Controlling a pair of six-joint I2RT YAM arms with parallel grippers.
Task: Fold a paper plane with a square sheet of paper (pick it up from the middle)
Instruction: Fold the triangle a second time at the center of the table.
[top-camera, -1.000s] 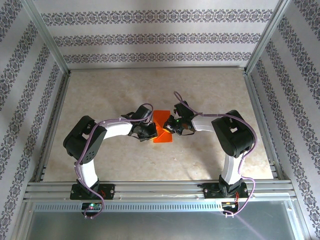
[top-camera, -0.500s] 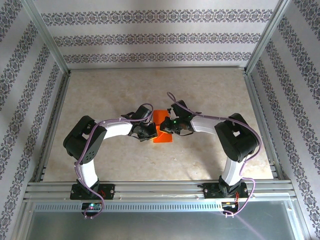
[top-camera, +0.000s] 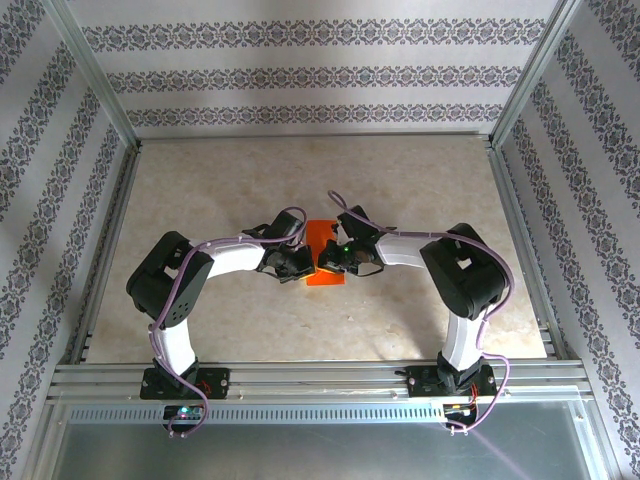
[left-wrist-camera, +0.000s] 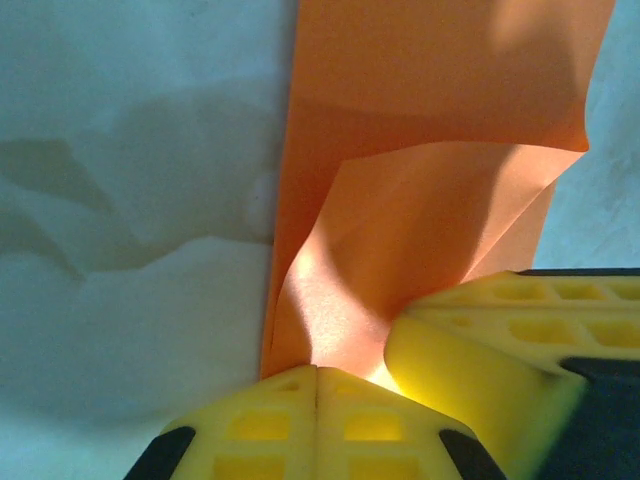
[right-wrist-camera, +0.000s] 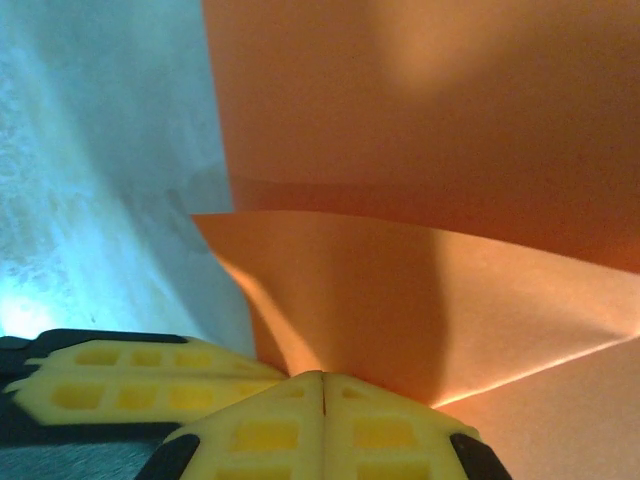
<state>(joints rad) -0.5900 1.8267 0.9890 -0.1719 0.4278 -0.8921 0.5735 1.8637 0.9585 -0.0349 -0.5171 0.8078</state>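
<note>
the table (top-camera: 300, 170) carries the square sheet of paper (top-camera: 322, 233) just toward 6 o'clock from its centre, partly folded, with one flap lifted off the surface. the left gripper (top-camera: 302, 264) meets it from 9 o'clock and the right gripper (top-camera: 326, 258) from 3 o'clock, their tips almost touching; in each wrist view the yellow fingers are pressed together, pinching the raised orange flap
</note>
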